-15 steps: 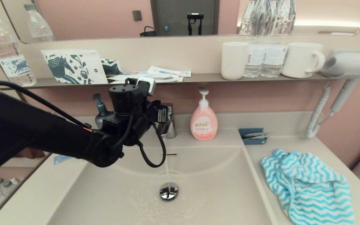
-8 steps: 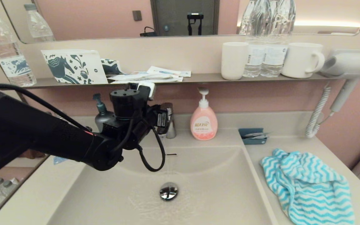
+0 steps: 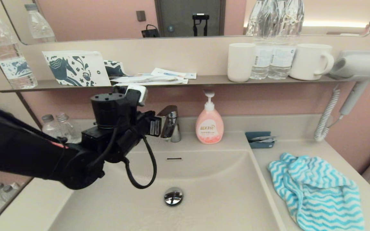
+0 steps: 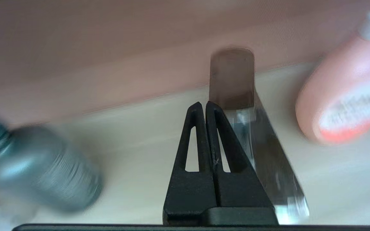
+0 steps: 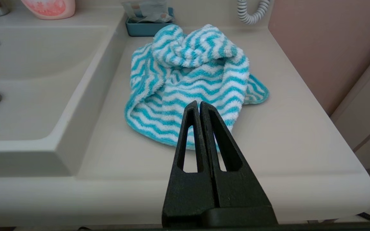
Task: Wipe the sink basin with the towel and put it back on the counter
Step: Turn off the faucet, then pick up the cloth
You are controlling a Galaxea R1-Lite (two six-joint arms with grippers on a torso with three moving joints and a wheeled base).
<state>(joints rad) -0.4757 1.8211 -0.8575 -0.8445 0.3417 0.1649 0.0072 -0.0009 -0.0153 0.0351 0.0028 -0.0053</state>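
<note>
The turquoise-and-white zigzag towel (image 3: 316, 189) lies crumpled on the beige counter (image 3: 287, 148) to the right of the sink basin (image 3: 217, 183). The basin is beige with a chrome drain plug (image 3: 173, 196) and an overflow slot (image 3: 174, 158). My left gripper (image 4: 203, 104) is shut and empty, hovering just left of the chrome faucet (image 3: 170, 123) above the basin's back left. In the right wrist view, my right gripper (image 5: 199, 103) is shut and empty, off the counter's front edge, pointing at the towel (image 5: 191, 77). It does not show in the head view.
A pink soap pump bottle (image 3: 209, 123) stands right of the faucet, a grey pump bottle (image 4: 40, 170) to its left. A blue tray (image 3: 259, 139) sits behind the towel. A hair dryer (image 3: 358, 67) with coiled cord hangs at right. The dark wall shelf (image 3: 204, 80) carries cups and bottles.
The water stream from the faucet has stopped. My left arm has drawn back to the left, away from the faucet handle. The towel has not moved.
</note>
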